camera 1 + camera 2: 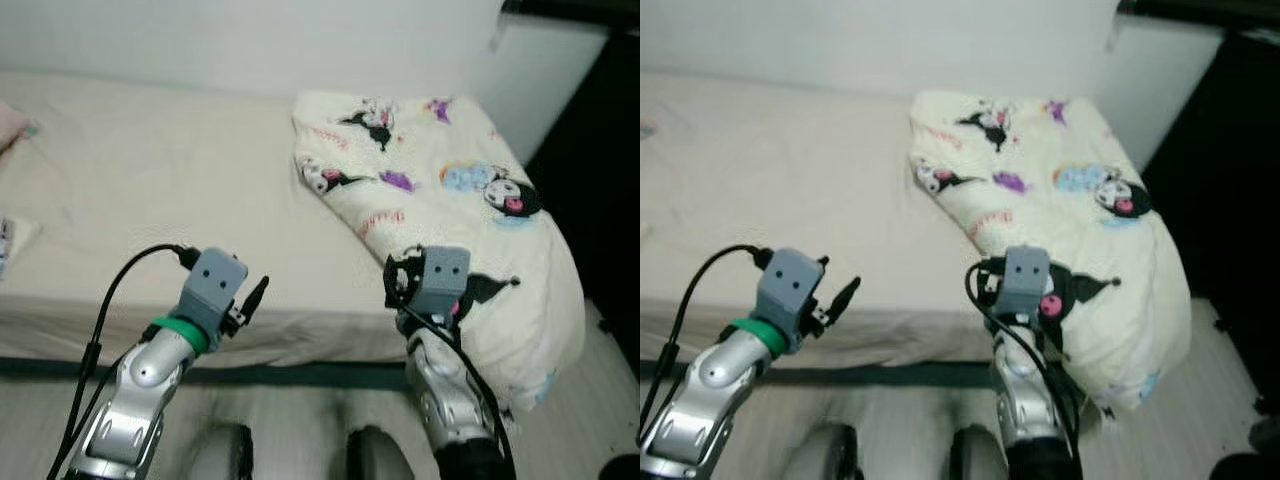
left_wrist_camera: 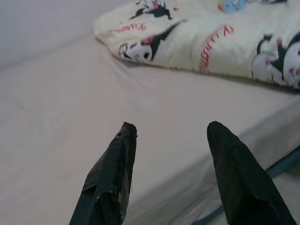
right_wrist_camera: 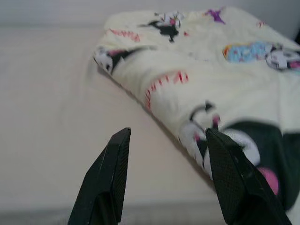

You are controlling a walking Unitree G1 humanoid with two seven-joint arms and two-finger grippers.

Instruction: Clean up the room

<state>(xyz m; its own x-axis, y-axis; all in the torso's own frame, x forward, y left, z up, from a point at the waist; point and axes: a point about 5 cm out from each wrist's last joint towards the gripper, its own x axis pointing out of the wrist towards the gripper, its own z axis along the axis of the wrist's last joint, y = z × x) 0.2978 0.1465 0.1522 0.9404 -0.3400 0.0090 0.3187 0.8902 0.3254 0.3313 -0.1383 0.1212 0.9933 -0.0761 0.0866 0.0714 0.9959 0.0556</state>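
Landmark: a bed (image 1: 150, 170) with a plain cream sheet, seen from the robot's head looking down over its near edge.

Blanket: a cream blanket (image 1: 460, 200) printed with cartoon characters lies bunched on the bed's right end, one side spilling over the near edge toward the floor.

Left gripper: the left gripper (image 2: 171, 168) hangs just above the bed's near edge, toward the middle, its two black fingers spread apart and holding nothing.

Right gripper: the right gripper (image 3: 164, 173) sits at the bed's near edge, right beside the blanket's lower fold. Its fingers are parted and empty, one of them over the printed fabric, the other over bare sheet.

Other things: a small pale item (image 1: 15, 235) lies at the bed's far left edge, too cropped to identify.

Step in hand: most likely reaching for the blanket so it can be straightened or folded.

How to do it well: the right gripper should close on the blanket's fold edge, not the sheet beneath, taking a full pinch of cloth. The left gripper should move across to a second hold, so the soft fabric lifts evenly and does not slide off the bed.
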